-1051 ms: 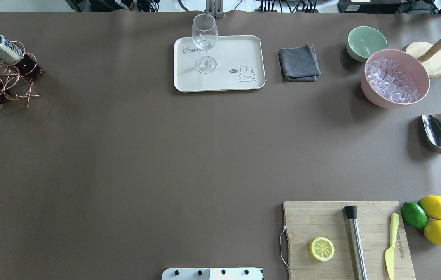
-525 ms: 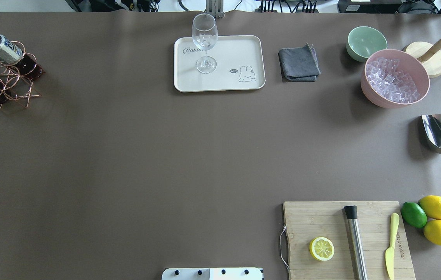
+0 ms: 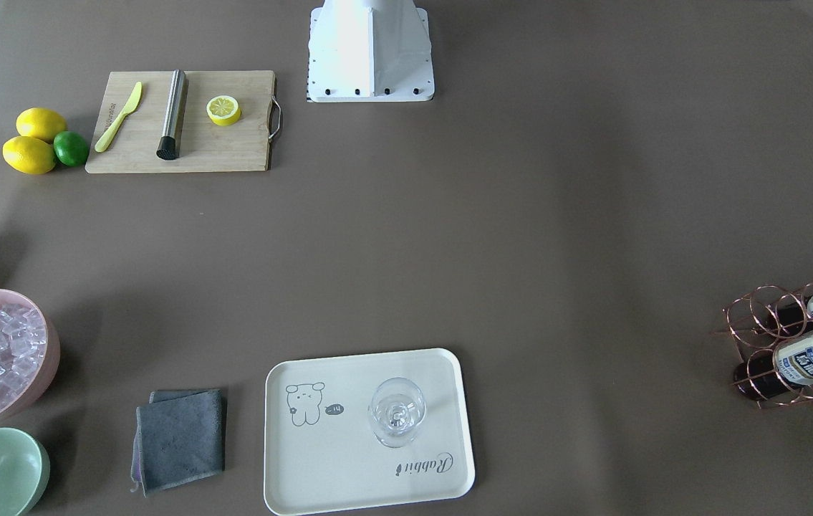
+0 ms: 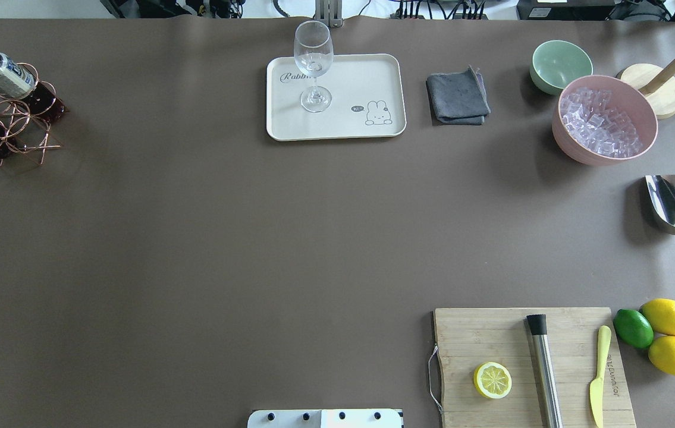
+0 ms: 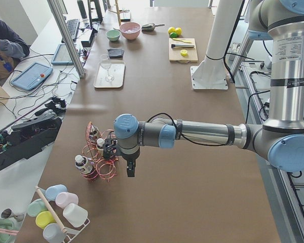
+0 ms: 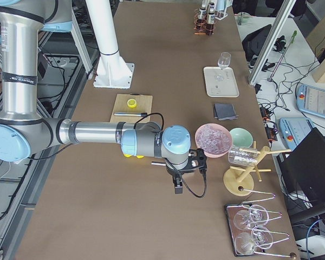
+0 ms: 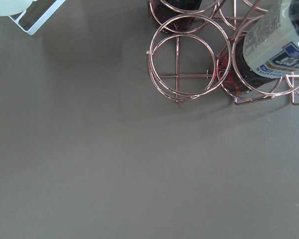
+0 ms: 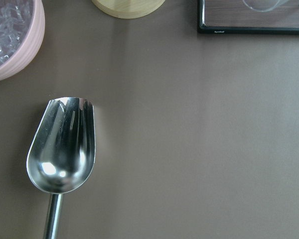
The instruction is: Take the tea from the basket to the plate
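Beside the copper wire basket (image 7: pixel 178 75), at the worktop's left end, the left end effector (image 5: pixel 130 173) hangs pointing down, apparently poised for a reach into the round ring cells; I cannot tell whether it is open. A tea bottle (image 7: pixel 276 42) leans in one ring: smooth plastic, dark liquid, glossy printed label. The matte cream plate (image 4: pixel 349 77) lies well apart and carries a stemmed wine glass (image 4: pixel 313 65), with bare room left beside it. The right end effector (image 6: pixel 177 189), its state equally unclear, hangs near a polished steel scoop (image 8: pixel 62 147).
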### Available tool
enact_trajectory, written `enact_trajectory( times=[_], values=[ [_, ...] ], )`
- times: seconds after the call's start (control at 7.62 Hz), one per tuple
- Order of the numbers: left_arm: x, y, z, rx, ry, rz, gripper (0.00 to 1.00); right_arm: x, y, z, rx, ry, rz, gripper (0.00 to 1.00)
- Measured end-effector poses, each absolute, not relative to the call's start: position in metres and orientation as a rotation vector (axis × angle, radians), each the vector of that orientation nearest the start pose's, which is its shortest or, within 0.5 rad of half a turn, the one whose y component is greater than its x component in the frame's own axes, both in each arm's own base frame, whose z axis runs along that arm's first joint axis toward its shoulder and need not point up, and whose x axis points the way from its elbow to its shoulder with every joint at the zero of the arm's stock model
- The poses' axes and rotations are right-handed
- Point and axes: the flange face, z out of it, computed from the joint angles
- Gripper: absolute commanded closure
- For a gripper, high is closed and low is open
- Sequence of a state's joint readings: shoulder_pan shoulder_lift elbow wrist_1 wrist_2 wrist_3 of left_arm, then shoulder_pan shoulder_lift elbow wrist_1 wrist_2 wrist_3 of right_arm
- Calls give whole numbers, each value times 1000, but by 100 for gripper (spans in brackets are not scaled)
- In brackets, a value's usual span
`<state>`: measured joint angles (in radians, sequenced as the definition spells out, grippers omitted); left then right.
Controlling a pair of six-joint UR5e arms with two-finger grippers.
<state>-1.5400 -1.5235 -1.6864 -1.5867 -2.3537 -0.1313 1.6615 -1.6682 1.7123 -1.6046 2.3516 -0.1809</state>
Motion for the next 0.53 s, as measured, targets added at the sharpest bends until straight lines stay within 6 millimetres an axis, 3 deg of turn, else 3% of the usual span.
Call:
enact_trajectory(
  times=[0.53],
  values=[
    [-49, -476, 624, 12, 784, -66, 2, 104, -444, 637, 117, -772, -91, 0]
  ],
)
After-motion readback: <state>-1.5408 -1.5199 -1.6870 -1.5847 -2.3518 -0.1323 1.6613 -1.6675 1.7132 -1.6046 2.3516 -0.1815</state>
